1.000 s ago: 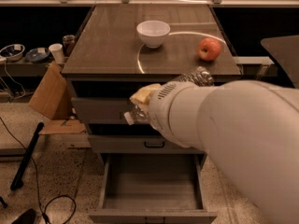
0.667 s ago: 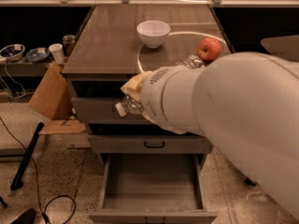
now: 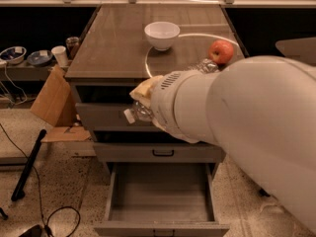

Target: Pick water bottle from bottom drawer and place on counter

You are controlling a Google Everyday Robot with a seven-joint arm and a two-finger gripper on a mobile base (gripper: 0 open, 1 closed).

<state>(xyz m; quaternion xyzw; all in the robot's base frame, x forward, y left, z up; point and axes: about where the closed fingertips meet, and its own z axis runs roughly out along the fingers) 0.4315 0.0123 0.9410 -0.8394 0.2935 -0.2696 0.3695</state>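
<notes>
The water bottle (image 3: 139, 112) is clear with a white cap pointing left. It hangs in the air in front of the top drawer, just below the counter's front edge. My gripper (image 3: 143, 100) is shut on it, with a yellowish finger (image 3: 144, 88) over the bottle; the rest is hidden behind my big white arm (image 3: 237, 117). The bottom drawer (image 3: 160, 194) is pulled open below and shows a bare grey floor. The counter (image 3: 116, 38) carries a white bowl (image 3: 162, 34) and a red apple (image 3: 221, 51).
Two shallower drawers (image 3: 158, 152) sit shut above the open one. A cardboard box (image 3: 52, 100) leans at the cabinet's left. A black pole (image 3: 28, 164) and cables (image 3: 59, 216) lie on the floor. A low shelf with cups and bowls (image 3: 29, 57) stands far left.
My arm has swung left and a little up with the bottle in the gripper, and it now covers more of the right side. Bowl, apple and drawers have not moved.
</notes>
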